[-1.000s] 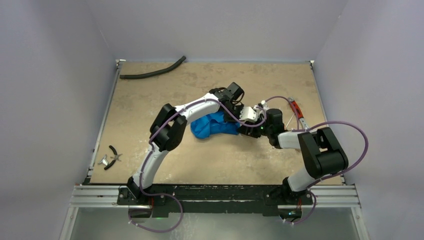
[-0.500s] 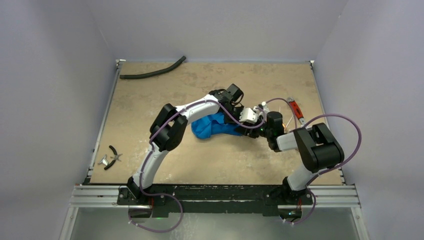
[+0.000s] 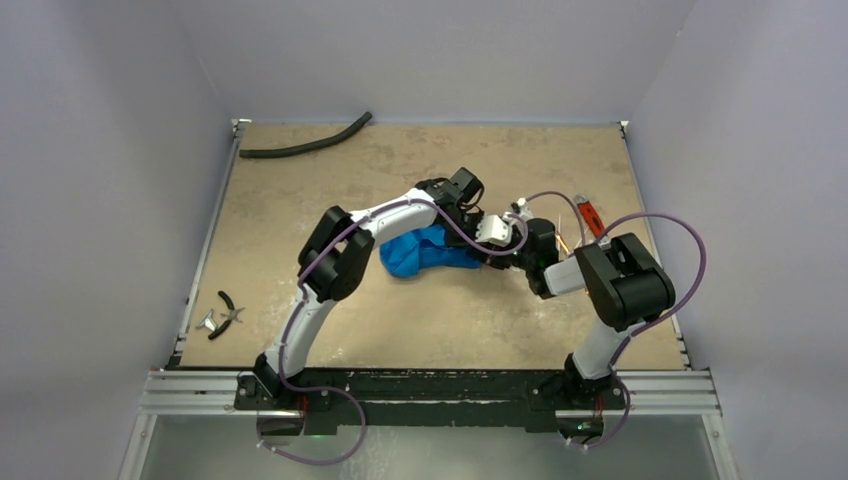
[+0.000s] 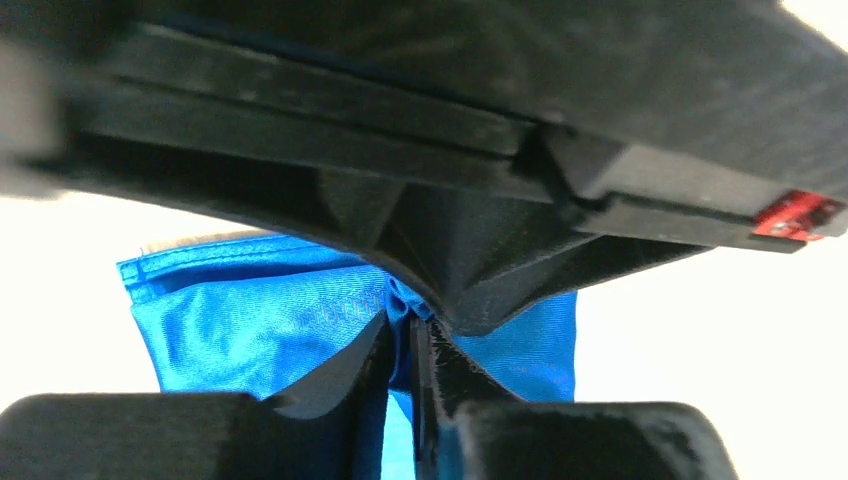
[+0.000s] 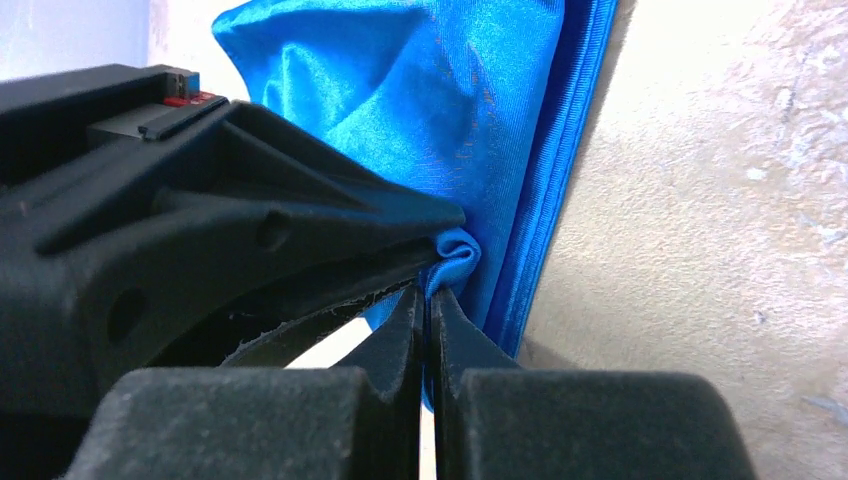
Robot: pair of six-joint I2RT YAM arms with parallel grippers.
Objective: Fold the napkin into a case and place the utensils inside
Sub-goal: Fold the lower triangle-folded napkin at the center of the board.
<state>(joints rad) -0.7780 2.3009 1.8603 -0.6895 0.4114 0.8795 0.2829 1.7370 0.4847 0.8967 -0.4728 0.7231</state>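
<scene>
**A:** Start at the near edge. What's there?

**B:** The two arm bases are bolted side by side. A small pair of pliers lies by the left rim of the table, well away from everything else.

**A:** And the napkin?

**B:** The napkin sits around the middle of the table as a crumpled blue heap, not a tidy case. Both arms reach in and meet at its right end.

**A:** Is the left gripper holding it?

**B:** Yes. The left gripper is clenched, with a thin pleat of blue cloth caught between its tips.

**A:** The right one?

**B:** The right gripper is clamped tight too. Its tips are nipping a small puckered fold at the cloth's hemmed edge, right up against the other claw. The rest of the cloth lies on the tan surface.

**A:** Anything further back?

**B:** The utensils show just behind the right arm only as a thin coppery glint. They are outside the cloth and too small to make out. A red-handled wrench lies beside them, and a black hose curves along the far left corner.
</scene>
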